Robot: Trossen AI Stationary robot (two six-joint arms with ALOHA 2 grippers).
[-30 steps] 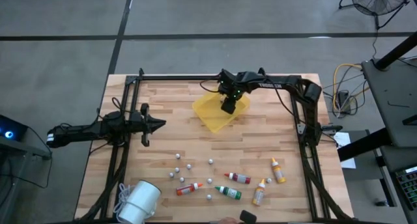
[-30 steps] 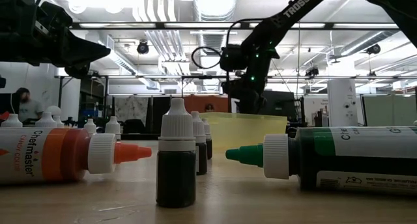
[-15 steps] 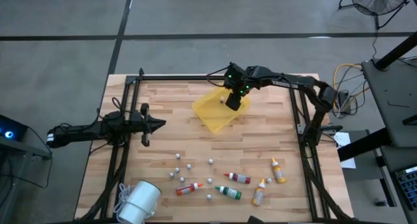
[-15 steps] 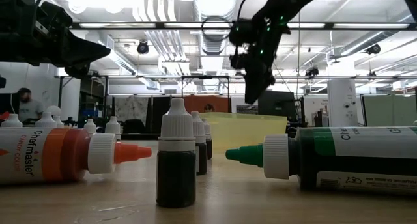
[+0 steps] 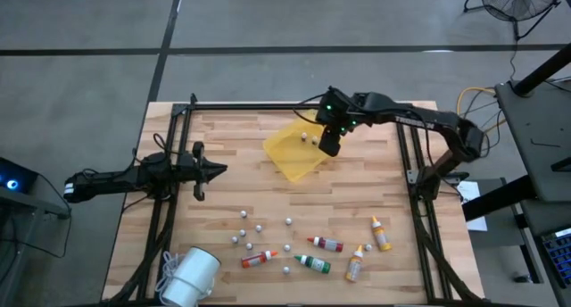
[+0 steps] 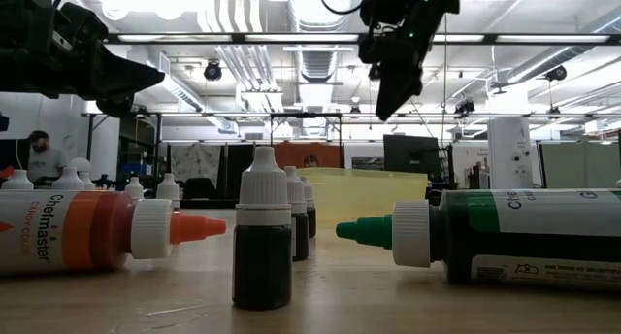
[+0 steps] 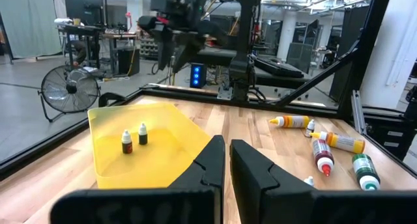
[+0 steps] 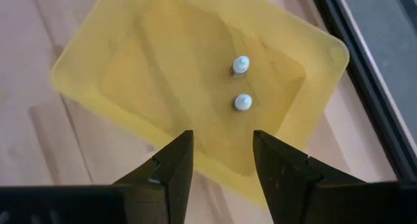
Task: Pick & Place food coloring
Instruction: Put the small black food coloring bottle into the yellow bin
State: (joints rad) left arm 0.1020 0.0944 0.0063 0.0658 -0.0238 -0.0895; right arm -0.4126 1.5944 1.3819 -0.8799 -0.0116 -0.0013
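High view, starting at the near edge of the desk (image 5: 223,200): five food coloring bottles lie around 5 o'clock, a red one (image 5: 259,259), a green one (image 5: 313,264), another red one (image 5: 327,244), and two orange ones (image 5: 355,264) (image 5: 381,234), with small white-capped bottles (image 5: 260,227) scattered among them. At 9 o'clock the left end effector (image 5: 212,170) waits, its fingers pressed together. Farther, toward 12 o'clock, the yellow tray (image 5: 290,155) holds two small upright white-capped bottles (image 8: 242,84). The right end effector (image 5: 328,146) hangs above the tray, its fingers spread and holding nothing.
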